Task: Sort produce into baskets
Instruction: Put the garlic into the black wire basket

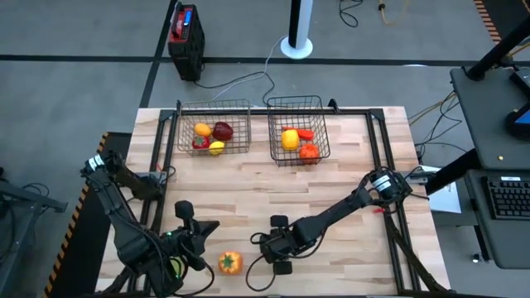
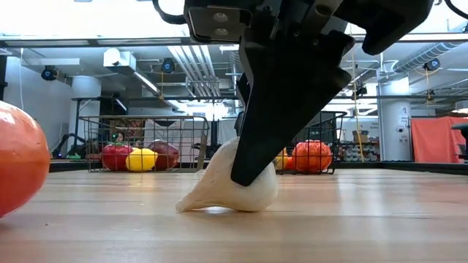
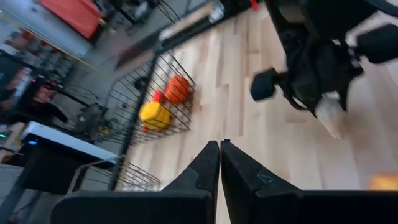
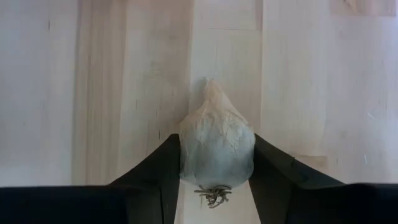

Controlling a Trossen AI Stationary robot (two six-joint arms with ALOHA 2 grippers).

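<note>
A white garlic (image 4: 216, 149) lies on its side on the wooden table (image 1: 348, 199) near the front middle, and my right gripper (image 4: 216, 140) is shut on it. My left gripper (image 3: 219, 145) is shut and holds nothing; it hangs above the table's front left (image 1: 201, 229). An orange pepper (image 1: 229, 262) rests on the table between the two grippers. Two wire baskets stand at the far edge. The left basket (image 1: 180, 126) holds a dark red apple, a red pepper and yellow pieces. The right basket (image 1: 323, 124) holds a yellow pepper and red and orange pieces. My right gripper pinches the garlic's round bulb (image 4: 186, 155) between its two fingers, one on each side, with the root end toward the gripper and the pointed tip away. The fingers (image 2: 252, 157) slant down from above. The garlic's underside (image 2: 227, 206) rests on the table.
Bare boards lie between the grippers and the baskets. A dark metal frame (image 1: 383, 157) runs along the table's edges. Cables and a red and black box (image 1: 184, 29) lie on the floor beyond the table.
</note>
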